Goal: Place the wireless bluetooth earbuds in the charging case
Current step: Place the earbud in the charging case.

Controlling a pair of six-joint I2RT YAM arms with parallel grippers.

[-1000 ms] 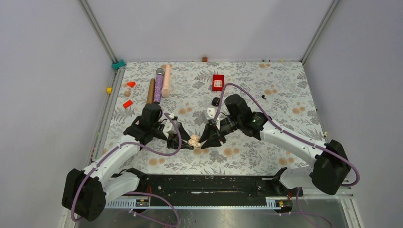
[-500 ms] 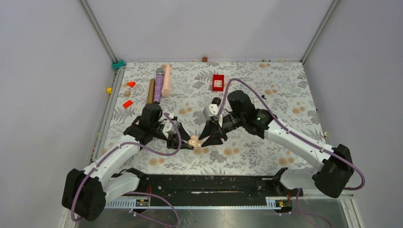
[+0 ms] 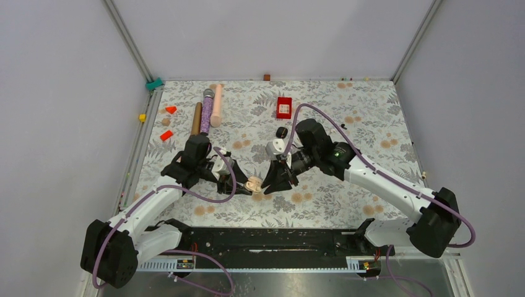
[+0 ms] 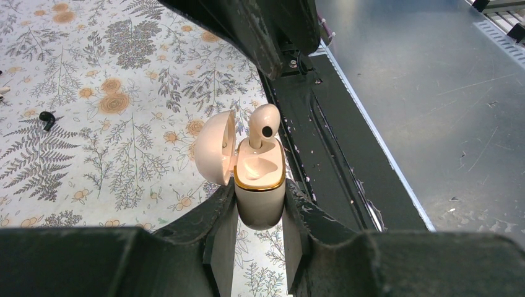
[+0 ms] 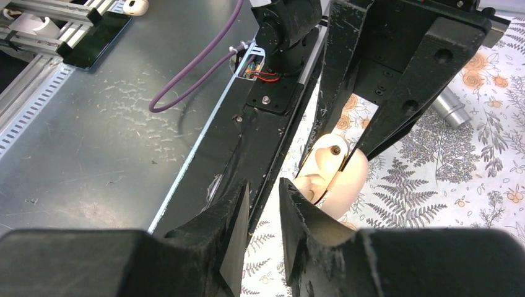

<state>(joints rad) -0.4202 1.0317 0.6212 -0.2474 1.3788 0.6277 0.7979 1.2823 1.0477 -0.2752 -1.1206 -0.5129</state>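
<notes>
Top view: left gripper (image 3: 242,184) clamped on the open beige case (image 3: 254,184), right gripper (image 3: 267,185) hovering right beside it. Left wrist: pale earbud (image 4: 264,124) standing half out of the case, stem down. Right wrist: jaws only barely apart, gripping nothing

Two pebble-like plastic charging cases: one cream hinged case (image 4: 260,192), one black case (image 3: 281,132). Two tiny earbuds: one cream earbud (image 4: 265,124), one black earbud (image 4: 46,117). Three rods: brown wooden rod (image 3: 195,119), purple glitter rod (image 3: 206,113), pink rod (image 3: 216,106). One orange-red wedge (image 3: 171,109), one red block (image 3: 166,135), one flat red box (image 3: 284,107), one yellow cube (image 3: 142,117).
</notes>
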